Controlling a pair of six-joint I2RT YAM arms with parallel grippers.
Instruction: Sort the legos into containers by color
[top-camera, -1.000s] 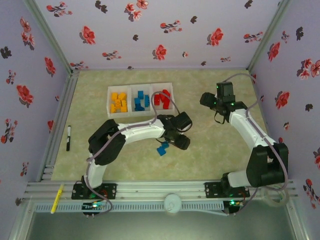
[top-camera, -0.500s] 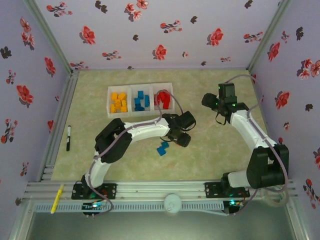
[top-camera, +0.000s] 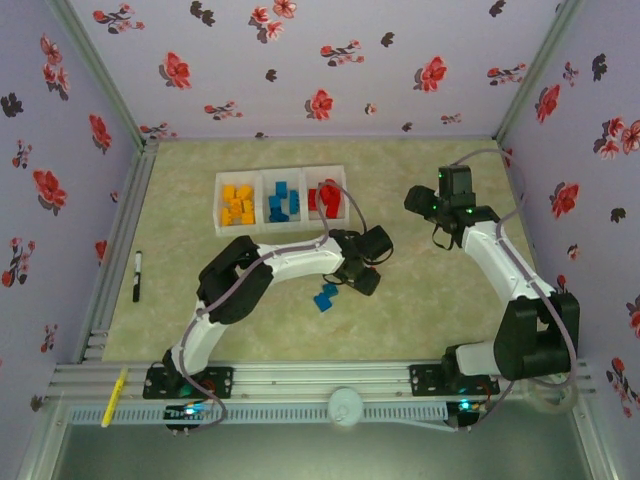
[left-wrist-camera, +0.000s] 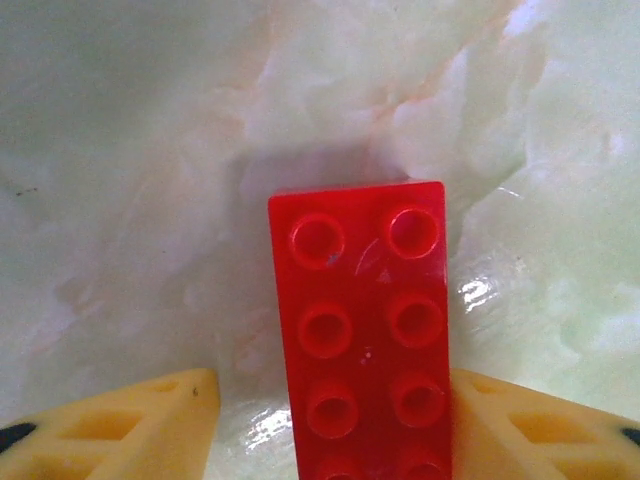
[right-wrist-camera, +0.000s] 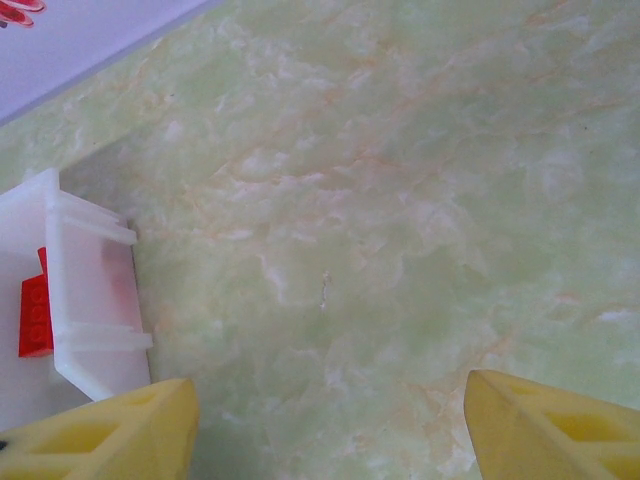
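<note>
Mid-table, near side of tray (top-camera: 280, 171), L gripper (top-camera: 362, 272) straddles red 2x4 brick (left-wrist-camera: 360, 300): jaws part-open, one finger touching, other apart. Blue bricks (top-camera: 325, 297) lie just near-left. R gripper (right-wrist-camera: 325, 425) open wide over bare table (right-wrist-camera: 420, 200), right of tray.

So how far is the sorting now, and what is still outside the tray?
Mostly done: the tray holds yellow bricks on its left, blue bricks in the middle, red bricks on its right. In hand: a long red brick lies between the left fingers; whether they grip it is unclear. Left: that brick, and the loose blue bricks on the table near them.
</note>
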